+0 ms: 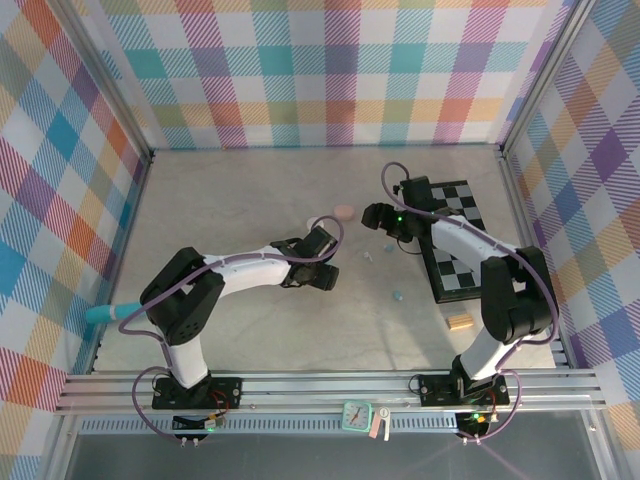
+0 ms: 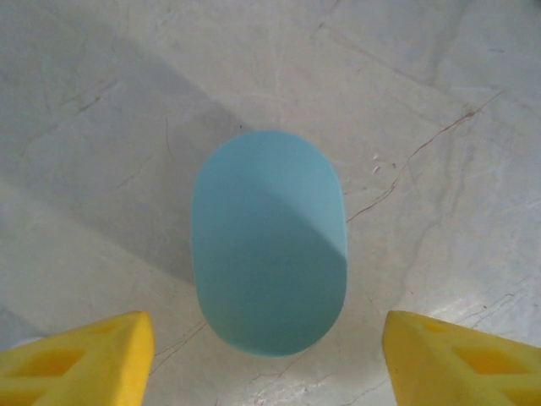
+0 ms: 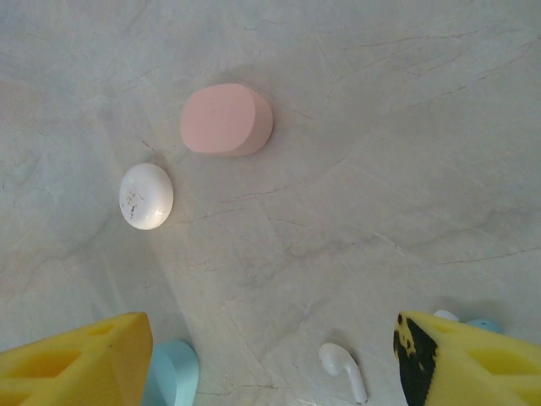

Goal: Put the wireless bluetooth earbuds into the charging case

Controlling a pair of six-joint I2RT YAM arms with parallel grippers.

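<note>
Earbuds [image 1: 397,296] lie loose on the pale counter [image 1: 250,180], right of its middle, small specks between the two arms when seen from above. At the left edge a teal object [image 1: 100,314] rests by the rail. Further in, the left pincer [image 1: 322,272] hangs over a light blue charging case [image 2: 269,245] that lies flat and closed. Its yellow fingers [image 2: 80,359] stand wide on either side of the case without touching it, and counter shows in both gaps. Toward the far edge sit a white case [image 3: 146,196] and, near it but apart, a pink case [image 3: 226,120]. Next comes the right pincer [image 3: 270,355], spread wide and gripping nothing. A white earbud [image 3: 345,368] lies on the counter between its fingers, nearer the one with black scuffs, and a light blue earbud [image 3: 483,324] peeks out from behind that same finger. A light blue piece [image 3: 173,372] sits against the other finger, too hidden to name. Near the right edge lie a checkered board [image 1: 455,240] and, closer to the near edge, a tan wooden block [image 1: 459,320].
</note>
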